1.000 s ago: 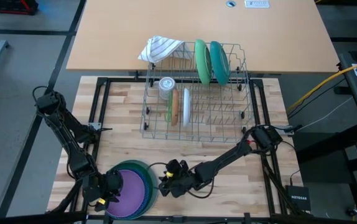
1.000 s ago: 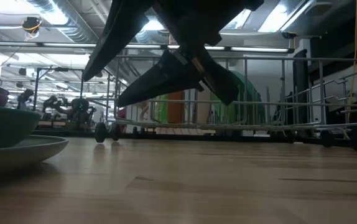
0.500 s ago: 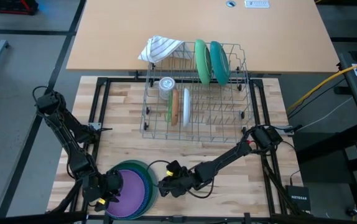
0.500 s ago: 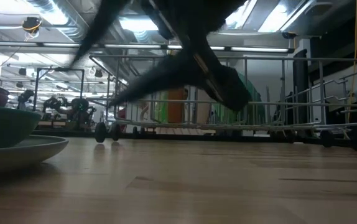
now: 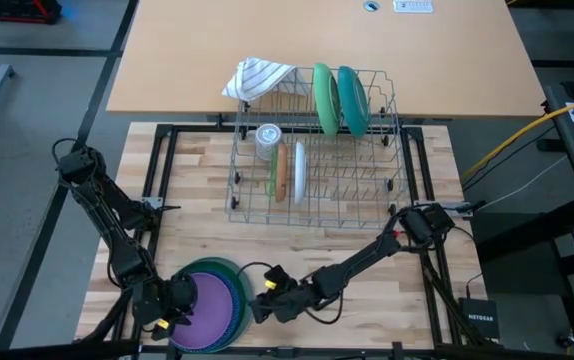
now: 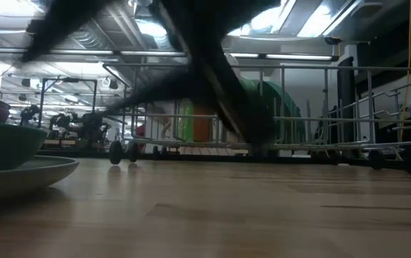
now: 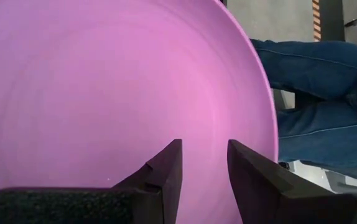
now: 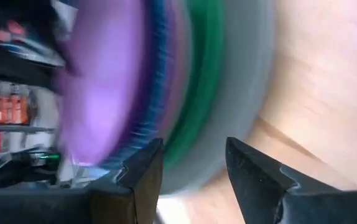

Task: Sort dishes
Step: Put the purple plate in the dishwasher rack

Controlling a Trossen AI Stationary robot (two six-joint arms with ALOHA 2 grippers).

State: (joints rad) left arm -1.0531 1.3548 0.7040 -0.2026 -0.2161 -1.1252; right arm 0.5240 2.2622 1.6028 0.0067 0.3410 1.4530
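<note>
A stack of dishes sits at the table's near left: a purple plate (image 5: 207, 305) on top, with blue, green and teal rims (image 5: 235, 275) below it. In the low view the stack (image 6: 8, 147) stands at the left. My left gripper (image 5: 177, 312) is open over the stack's left side, and the purple plate (image 7: 116, 81) fills its wrist view. My right gripper (image 5: 258, 307) is open beside the stack's right edge. Its fingers (image 8: 253, 168) point at the layered rims (image 8: 185, 93). More dishes stand on edge in the wire rack (image 5: 312, 200). My left gripper's open fingers (image 7: 166, 171) lie close over the purple plate's surface, coming from the table's left. I cannot tell whether they touch it.
In the rack stand a green plate (image 5: 325, 98), a teal plate (image 5: 352, 98), a tan one (image 5: 281, 172) and a white one (image 5: 299, 170). A clear glass (image 5: 267, 138) is inside and a striped cloth (image 5: 257, 76) hangs on its far-left corner. Bare wood (image 5: 367, 300) lies near right.
My right gripper has moved toward the table's near edge and left, closing on the right edge of the dish stack. It is still moving, as the blur in the low and right wrist views shows. The stack and my left arm have kept still.
</note>
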